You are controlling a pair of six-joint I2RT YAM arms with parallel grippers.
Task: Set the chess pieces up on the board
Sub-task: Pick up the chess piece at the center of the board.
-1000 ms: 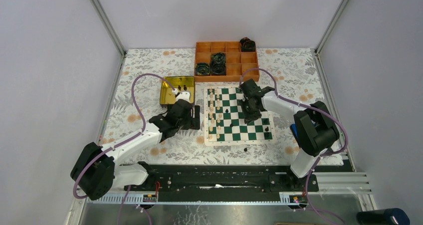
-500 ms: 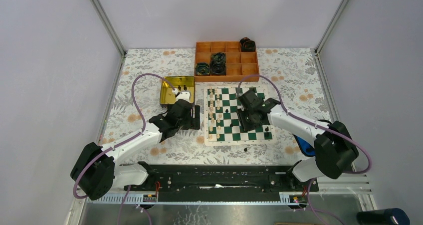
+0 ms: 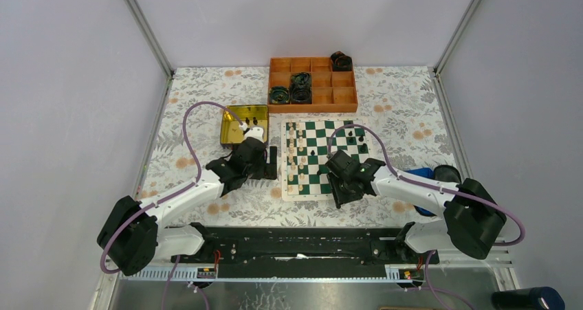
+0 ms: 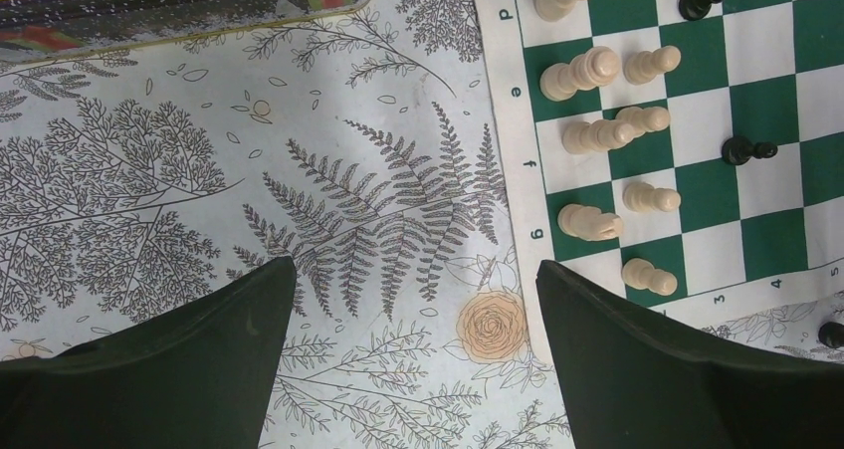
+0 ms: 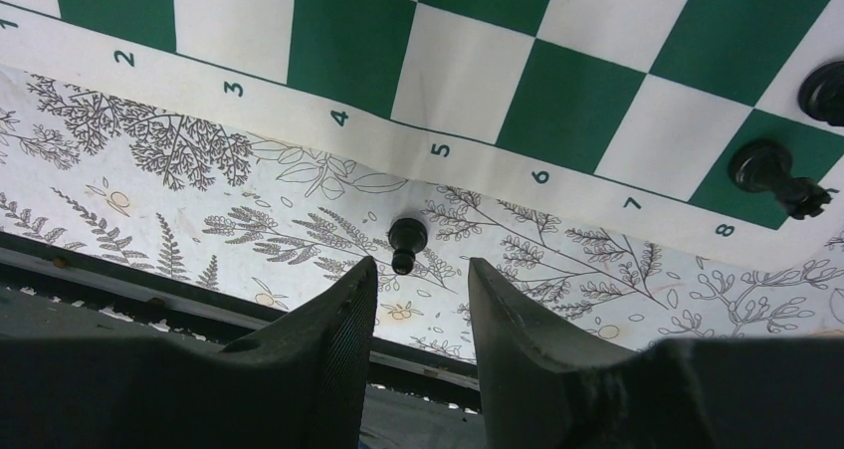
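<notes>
Facing the right claw, a black pawn escapes the overhead view.

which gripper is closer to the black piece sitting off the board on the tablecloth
Right. The right gripper is at the black piece, fingertips just short of it; the left gripper is out past the board's left edge.

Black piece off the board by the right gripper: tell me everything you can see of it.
The black piece is small, glossy, plastic-looking, with a round head and a narrower end. It sits alone on the fern-print tablecloth just outside the white border of the board, by the printed 5, touching no other piece. The right gripper hangs just short of it, fingers apart, nothing between them. Whether it stands or lies tipped, I cannot tell.
</notes>
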